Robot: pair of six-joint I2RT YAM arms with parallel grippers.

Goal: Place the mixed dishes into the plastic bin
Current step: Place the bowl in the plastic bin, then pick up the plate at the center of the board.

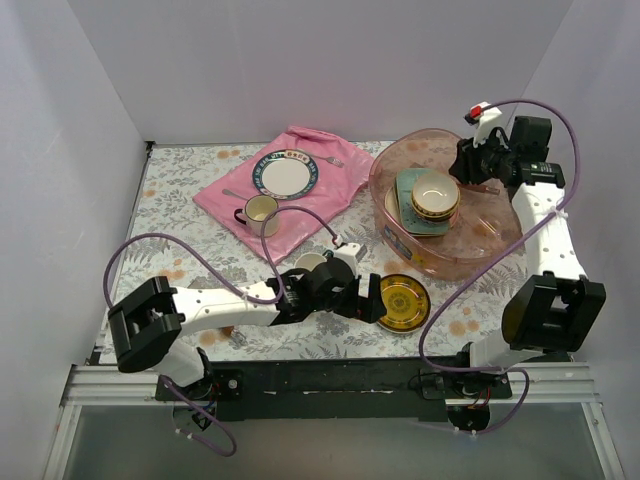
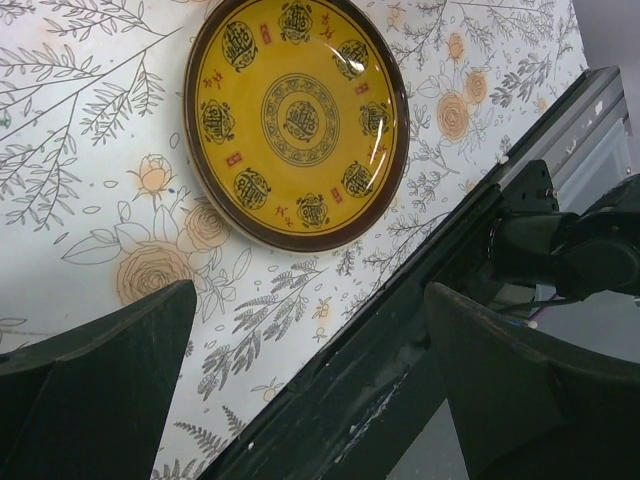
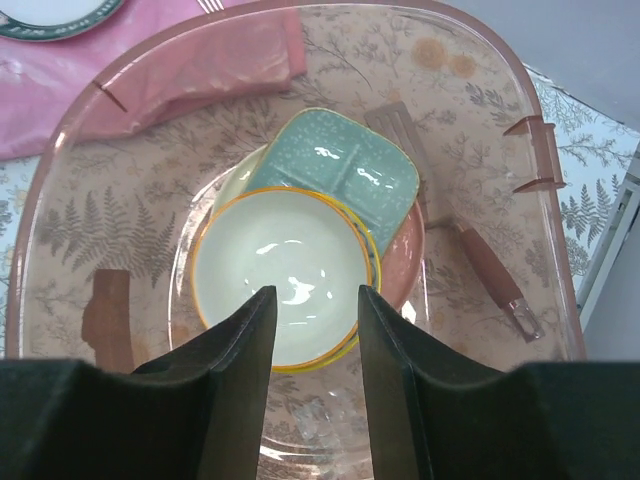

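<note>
The plastic bin (image 1: 487, 252) stands at the right. It holds a pale green tray (image 3: 342, 163) lying on a pink plate (image 3: 408, 256), with a cream bowl (image 3: 280, 270) on top. My right gripper (image 3: 314, 300) hovers open just above that bowl, with nothing between its fingers. A yellow dark-rimmed plate (image 2: 297, 120) lies on the table near the front edge. My left gripper (image 2: 310, 292) is wide open and empty just beside the plate (image 1: 403, 302). A patterned plate (image 1: 284, 174) and a mug (image 1: 258, 212) rest on the pink cloth (image 1: 330, 180). Another cup (image 1: 310, 262) sits behind my left arm.
A wooden-handled spatula (image 3: 485, 270) lies in the bin beside the stack. The black rail (image 2: 400, 345) of the table's front edge runs close under my left gripper. White walls enclose the floral tabletop (image 1: 190, 200).
</note>
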